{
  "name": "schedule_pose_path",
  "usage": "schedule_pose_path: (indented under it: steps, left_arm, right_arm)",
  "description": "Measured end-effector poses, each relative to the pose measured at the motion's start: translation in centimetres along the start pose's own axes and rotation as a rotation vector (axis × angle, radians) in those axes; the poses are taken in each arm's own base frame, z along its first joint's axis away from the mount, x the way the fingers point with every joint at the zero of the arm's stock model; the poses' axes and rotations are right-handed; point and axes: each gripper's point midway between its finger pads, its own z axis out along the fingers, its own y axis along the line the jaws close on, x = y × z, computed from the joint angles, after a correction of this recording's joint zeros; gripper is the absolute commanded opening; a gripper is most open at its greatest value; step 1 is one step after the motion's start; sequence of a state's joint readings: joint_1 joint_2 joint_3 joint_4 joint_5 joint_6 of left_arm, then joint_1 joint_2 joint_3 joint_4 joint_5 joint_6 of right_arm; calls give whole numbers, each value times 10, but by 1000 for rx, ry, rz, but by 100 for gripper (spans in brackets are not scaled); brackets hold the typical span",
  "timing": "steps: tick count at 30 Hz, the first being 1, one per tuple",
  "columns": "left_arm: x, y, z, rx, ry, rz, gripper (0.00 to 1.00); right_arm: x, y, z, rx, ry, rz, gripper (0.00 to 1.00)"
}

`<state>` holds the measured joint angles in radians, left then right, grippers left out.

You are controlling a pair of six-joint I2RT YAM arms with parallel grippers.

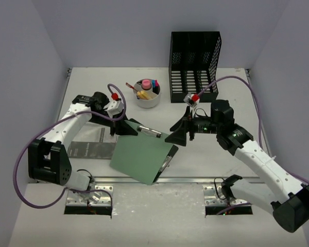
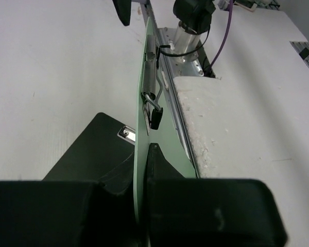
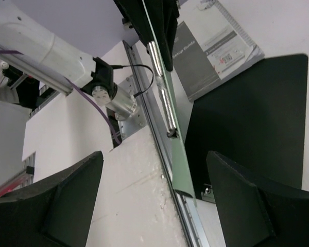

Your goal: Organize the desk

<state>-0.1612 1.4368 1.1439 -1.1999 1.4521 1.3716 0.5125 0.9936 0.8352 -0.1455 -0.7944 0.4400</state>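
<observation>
The desk (image 1: 92, 82), a broad matte white slab with a silver rail (image 1: 195, 180) along its lower edge, is filling most of the overhead view. A thin, stiff green clipboard (image 1: 141, 154) with a shiny metal clip (image 1: 149, 131) is sitting tilted at centre frame. The left arm is reaching in from the lower left with its elbow bent, and the left gripper (image 1: 115, 126) is pinching the board's upper left corner; its wrist view is showing dark fingers pressed against both faces of the board (image 2: 140, 154). The right arm is stretching in from the lower right, and the right gripper (image 1: 181, 131) is holding its wedge-shaped fingers spread wide, with the board's edge (image 3: 177, 154) running between them. A flat black clipboard (image 3: 257, 113) and a grey printed booklet (image 1: 92, 146) are lying on the desk. A black mesh file rack (image 1: 194, 59) and a round white cup (image 1: 148, 98) of pens are standing at upper centre.
</observation>
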Motion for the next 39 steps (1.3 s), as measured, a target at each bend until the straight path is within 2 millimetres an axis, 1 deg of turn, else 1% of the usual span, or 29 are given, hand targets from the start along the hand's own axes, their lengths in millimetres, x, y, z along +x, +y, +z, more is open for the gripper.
schedule_pose_path:
  steps: [3,4,5,7,11,14,17,19,22,25,28,32,38,39]
  left_arm:
    - [3,-5,-2,0,4,-11,0]
    - [3,-6,-3,0,3,-9,0]
    - [3,-7,-3,1,4,-9,0]
    - [2,-8,-4,-1,4,-9,0]
    - [-6,-8,-8,-16,3,15,0]
    - [-10,-10,-11,-29,1,33,0]
    - [-13,-11,-12,-37,0,39,0]
    - [-13,-11,-13,-40,0,37,0]
    - [-13,-11,-14,-43,-1,27,0]
    - [-13,-11,-14,-44,-1,19,0]
    - [-13,-12,-14,-44,-1,13,0]
    - [-14,-12,-14,-45,0,2,0]
    - [-21,-11,-15,-50,3,6,0]
    - [-23,-11,-15,-51,3,10,0]
  right_arm:
    - [16,-7,3,8,-13,58,84]
    - [16,-9,4,14,-23,70,84]
    - [22,-12,4,23,-23,86,85]
    - [24,-18,6,42,-50,106,85]
    - [21,-23,9,44,-121,127,83]
    - [17,-22,11,22,-163,136,80]
    - [7,-18,12,-4,-206,126,77]
    - [0,-13,13,-26,-231,113,73]
    - [-8,-4,15,-60,-257,83,71]
    - [-7,3,20,-89,-252,64,71]
    - [-3,4,26,-95,-241,50,71]
    - [-1,-3,29,-69,-242,42,71]
    - [-2,-9,31,-47,-251,25,67]
    - [-3,-10,32,-45,-253,22,65]
